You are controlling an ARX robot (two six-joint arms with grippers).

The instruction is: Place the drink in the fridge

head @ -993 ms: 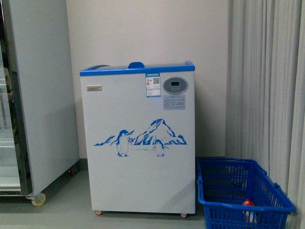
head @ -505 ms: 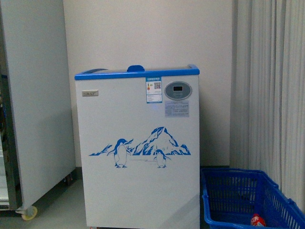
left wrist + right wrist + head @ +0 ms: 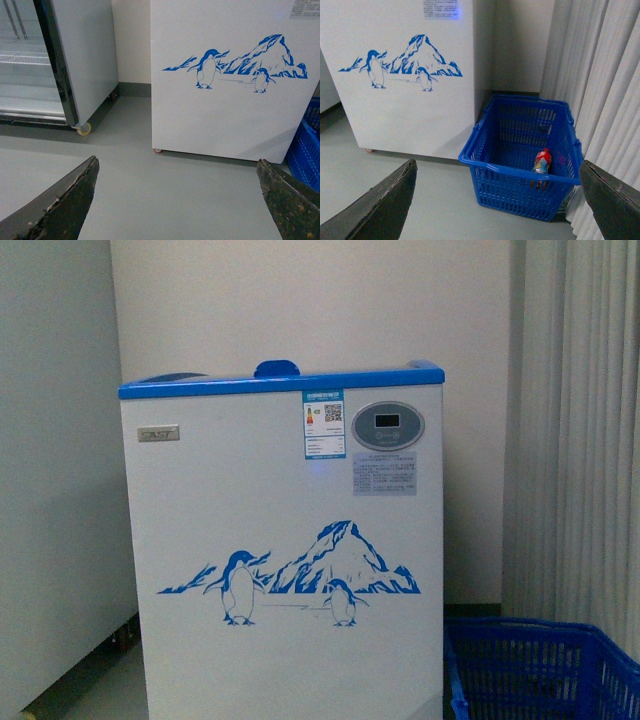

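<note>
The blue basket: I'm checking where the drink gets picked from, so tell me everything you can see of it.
The blue basket is a rectangular plastic crate with lattice walls and a thicker solid rim, open at the top. It stands upright on the grey floor, to the right of the fridge and close beside it, with the pale curtain along its other side. One bottle with a red label rests inside. The front view shows only its upper part.

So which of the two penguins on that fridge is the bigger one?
The left penguin in the front view, beside the mountain on the fridge. The right penguin, under the peak, is clearly shorter.
</note>
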